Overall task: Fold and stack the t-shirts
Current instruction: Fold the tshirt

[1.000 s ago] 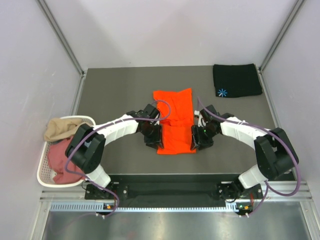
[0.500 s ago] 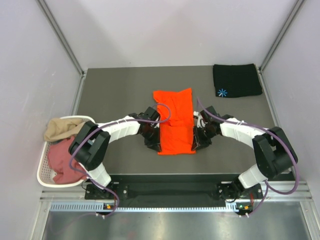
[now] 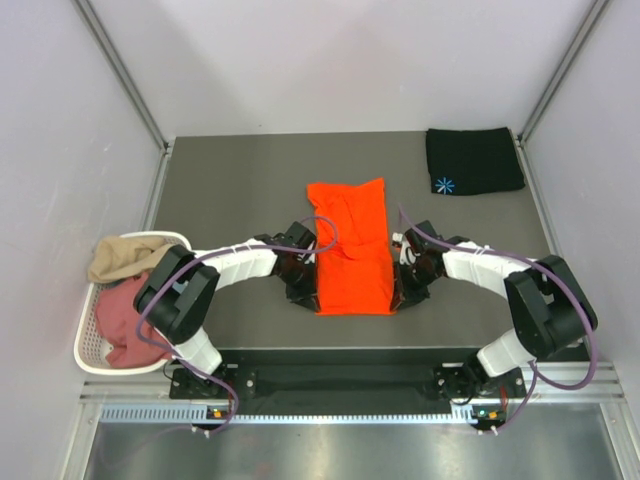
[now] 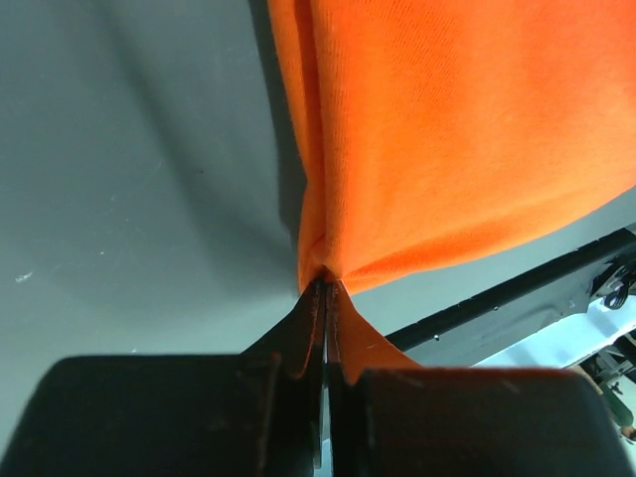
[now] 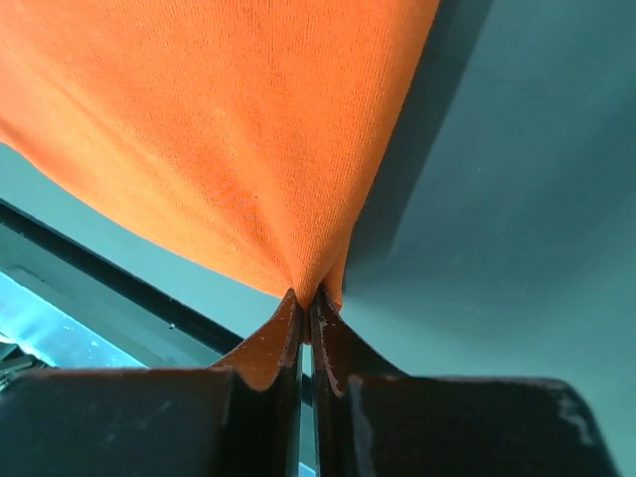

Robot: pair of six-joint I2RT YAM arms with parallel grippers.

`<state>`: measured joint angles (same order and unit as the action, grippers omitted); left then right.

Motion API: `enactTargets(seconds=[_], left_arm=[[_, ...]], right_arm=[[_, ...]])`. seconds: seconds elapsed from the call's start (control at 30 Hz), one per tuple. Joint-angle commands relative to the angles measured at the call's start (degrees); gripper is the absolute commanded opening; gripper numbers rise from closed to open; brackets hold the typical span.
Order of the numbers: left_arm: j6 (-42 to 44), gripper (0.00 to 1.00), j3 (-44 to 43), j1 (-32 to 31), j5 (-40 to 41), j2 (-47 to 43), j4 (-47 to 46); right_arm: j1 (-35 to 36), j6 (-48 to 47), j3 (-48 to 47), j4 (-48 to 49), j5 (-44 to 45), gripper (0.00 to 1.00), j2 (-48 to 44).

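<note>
At the near edge of the table [image 3: 230, 190], the left gripper [image 4: 323, 283] was closed tight on the near left corner of the orange t-shirt [image 3: 350, 250], the cloth pinched into a small peak between its fingers. The right gripper [image 5: 306, 298] was clamped in the same way on the near right corner. Both arms reached inward, low over the table. The shirt lay as a long folded strip running away from the arms, in the middle of the table. To the left, on the table's edge, a white basket [image 3: 80, 340] held a pink t-shirt [image 3: 125, 320] and a tan t-shirt [image 3: 125, 255]. At the far right corner lay a folded black t-shirt [image 3: 475, 160].
</note>
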<state>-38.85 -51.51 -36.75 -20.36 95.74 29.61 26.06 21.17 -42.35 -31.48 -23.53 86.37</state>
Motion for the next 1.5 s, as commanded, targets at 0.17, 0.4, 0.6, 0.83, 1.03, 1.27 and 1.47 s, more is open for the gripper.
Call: enactTargets(seconds=[0.17, 0.4, 0.6, 0.83, 1.03, 1.27, 1.47], left_arm=[[1.32, 0.32, -0.51, 0.1, 2.51, -6.79, 8.09], [3.61, 0.41, -10.88, 0.28, 6.73, -8.65, 10.13], [3.25, 0.14, -18.53, 3.17, 2.7, 1.1, 2.22], [3.08, 0.05, -23.55, 7.39, -0.91, 10.42, -0.86], [1.85, 0.06, -25.22, 10.73, -4.24, 13.67, -2.62], [0.18, 0.06, -27.94, 10.82, -7.06, 16.31, -4.38], [-2.98, 0.07, -29.53, 11.7, -9.26, 20.18, -5.52]], right_arm=[[-1.89, -2.8, -7.38, -9.81, 8.22, 0.43, -2.34], [-2.86, -4.82, -22.32, -12.64, 9.3, 0.54, 4.06], [-4.44, -3.59, -27.87, -7.9, 2.63, 0.28, 11.62], [-7.16, -2.8, -30.86, -3.24, -4.68, 0.02, 18.39], [-9.62, -1.66, -33.5, -2.18, -8.28, 0.0, 22.0], [-11.3, -1.04, -35.34, -1.65, -10.75, 0.0, 26.47], [-12.09, -0.43, -37.81, -1.3, -10.4, 0.0, 29.82]])
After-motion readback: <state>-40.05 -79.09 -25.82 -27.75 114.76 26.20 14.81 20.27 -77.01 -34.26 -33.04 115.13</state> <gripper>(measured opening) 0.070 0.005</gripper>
